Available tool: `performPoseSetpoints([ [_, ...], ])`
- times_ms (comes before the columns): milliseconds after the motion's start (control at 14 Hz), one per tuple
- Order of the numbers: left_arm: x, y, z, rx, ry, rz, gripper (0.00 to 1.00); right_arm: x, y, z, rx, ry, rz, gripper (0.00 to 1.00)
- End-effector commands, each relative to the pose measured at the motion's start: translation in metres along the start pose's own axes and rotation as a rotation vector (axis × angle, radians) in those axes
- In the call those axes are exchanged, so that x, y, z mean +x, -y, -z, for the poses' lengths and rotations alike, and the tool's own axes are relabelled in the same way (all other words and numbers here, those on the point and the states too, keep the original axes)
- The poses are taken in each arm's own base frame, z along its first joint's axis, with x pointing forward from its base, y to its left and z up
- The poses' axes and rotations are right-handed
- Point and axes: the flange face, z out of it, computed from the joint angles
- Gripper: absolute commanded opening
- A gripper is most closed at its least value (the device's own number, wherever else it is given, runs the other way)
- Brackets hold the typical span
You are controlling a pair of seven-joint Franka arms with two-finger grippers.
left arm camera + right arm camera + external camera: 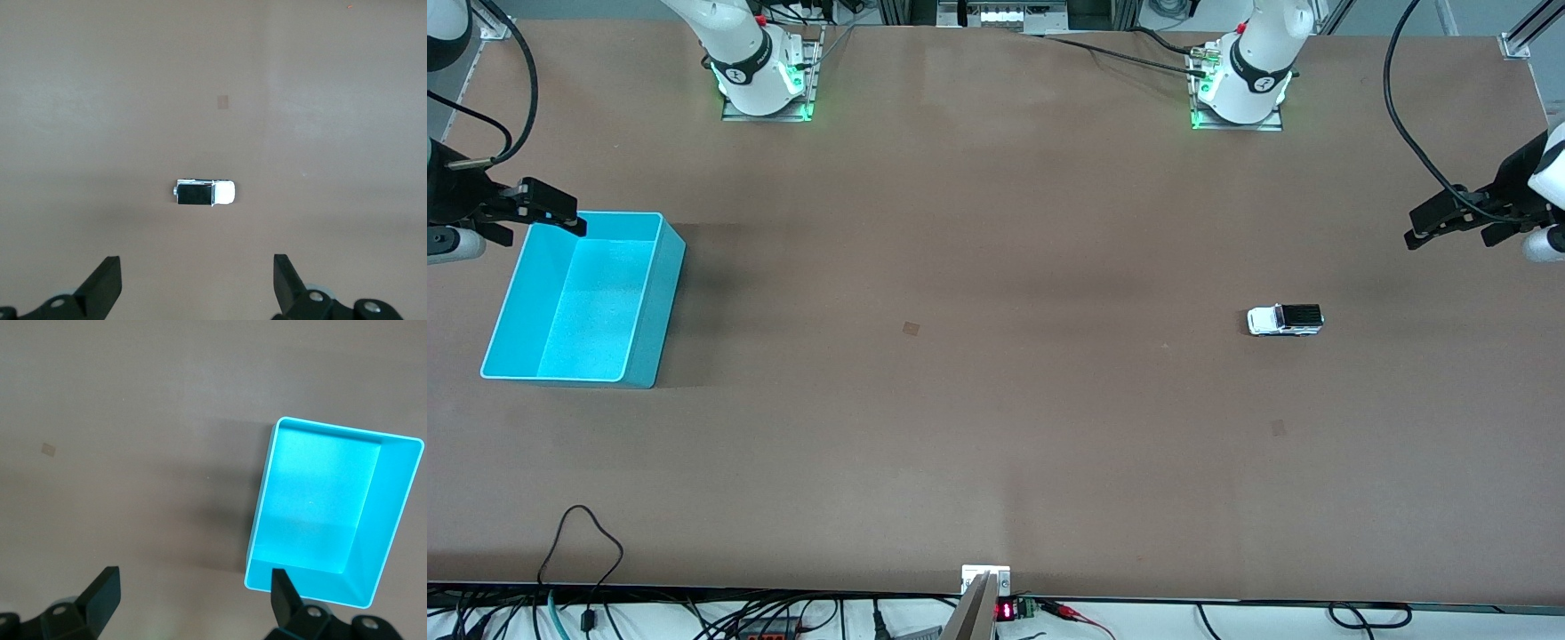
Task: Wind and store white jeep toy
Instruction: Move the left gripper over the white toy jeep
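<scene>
The white jeep toy [1285, 320] [204, 193], small with a black roof, stands on its wheels on the brown table toward the left arm's end. My left gripper [1421, 227] [198, 267] hangs open and empty over the table edge at that end, apart from the jeep. The cyan bin [654, 293] [393, 520] sits empty at the right arm's end. My right gripper [560, 212] [193, 577] hovers open and empty over the bin's corner on the side toward the arm bases.
Two small tape marks lie on the table, one mid-table [911, 328] and one nearer the front camera than the jeep [1278, 428]. Both arm bases [765, 80] [1240, 89] stand along the table's edge. Cables [587, 542] trail at the front edge.
</scene>
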Motion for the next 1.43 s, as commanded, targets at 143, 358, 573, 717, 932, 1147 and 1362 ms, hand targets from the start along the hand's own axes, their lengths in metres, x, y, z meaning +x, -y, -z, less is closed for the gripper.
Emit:
performPoseSetpoints([
  [143, -0.014, -0.001, 0.000, 0.024, 0.004, 0.010, 1.00, 0.000, 0.003, 0.006, 0.001, -0.003, 0.014, 1.00],
  [358, -0.013, 0.000, -0.001, 0.024, 0.004, 0.010, 1.00, 0.000, 0.002, 0.006, 0.001, -0.003, 0.013, 1.00],
  [573, -0.012, 0.000, -0.022, 0.028, 0.023, 0.009, 1.00, 0.000, 0.002, 0.006, 0.002, -0.002, 0.013, 1.00],
  [717, -0.013, -0.002, -0.061, 0.028, 0.026, 0.002, 1.00, 0.000, -0.001, 0.005, 0.002, 0.001, 0.008, 1.00],
  [932, -0.013, -0.004, -0.105, 0.030, 0.076, -0.037, 1.00, 0.000, -0.001, 0.005, 0.003, 0.002, 0.008, 1.00],
  [1147, -0.010, 0.003, -0.158, 0.018, 0.160, -0.209, 1.00, 0.000, -0.001, 0.005, 0.002, 0.001, 0.005, 1.00],
  [1362, -0.018, 0.005, -0.227, -0.017, 0.283, -0.426, 1.00, 0.000, -0.002, 0.007, -0.020, -0.001, 0.008, 1.00],
])
